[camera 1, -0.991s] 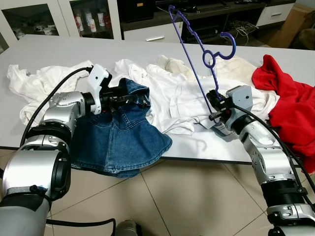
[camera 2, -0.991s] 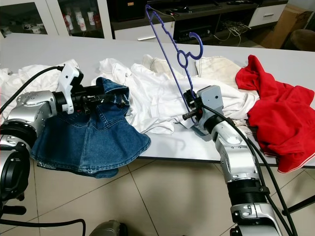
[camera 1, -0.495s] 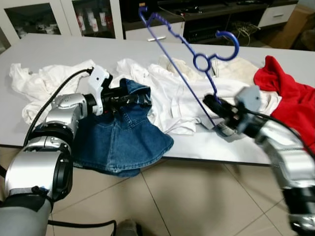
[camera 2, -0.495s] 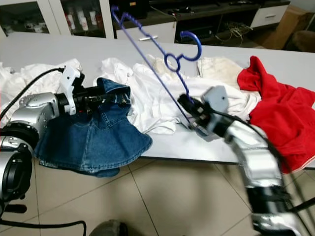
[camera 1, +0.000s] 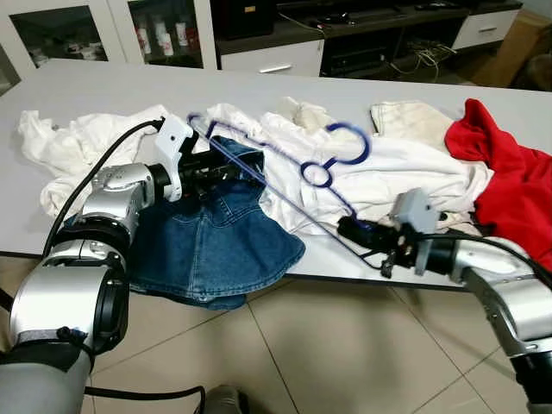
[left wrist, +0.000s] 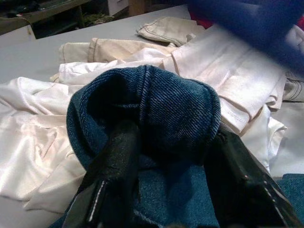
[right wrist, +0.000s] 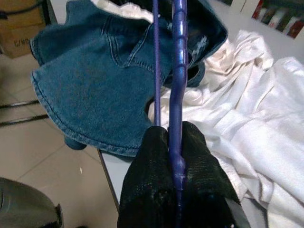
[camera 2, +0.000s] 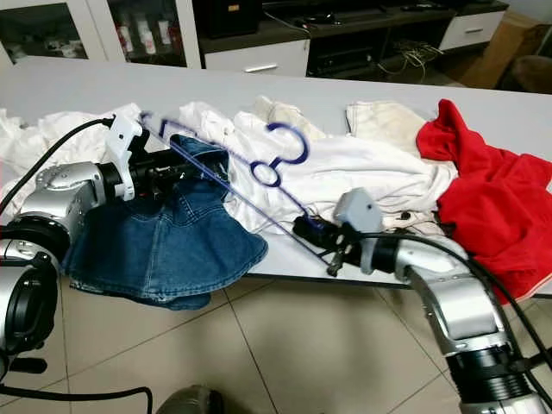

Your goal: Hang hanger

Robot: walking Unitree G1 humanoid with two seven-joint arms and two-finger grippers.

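Pinching the thin, springy blue hanger [camera 1: 285, 185] at its end, right gripper [camera 1: 362, 233] jaws clenched; left gripper [camera 1: 216, 170] jaws grasp the soft denim skirt [camera 1: 211, 246] waistband mid-frame.

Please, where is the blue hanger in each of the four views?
Left eye view: blue hanger, slanting over the table's middle.
Right eye view: left of centre.
Left wrist view: blue blur, upper corner.
Right wrist view: centre, in the right gripper.
Shared landmark: denim skirt.
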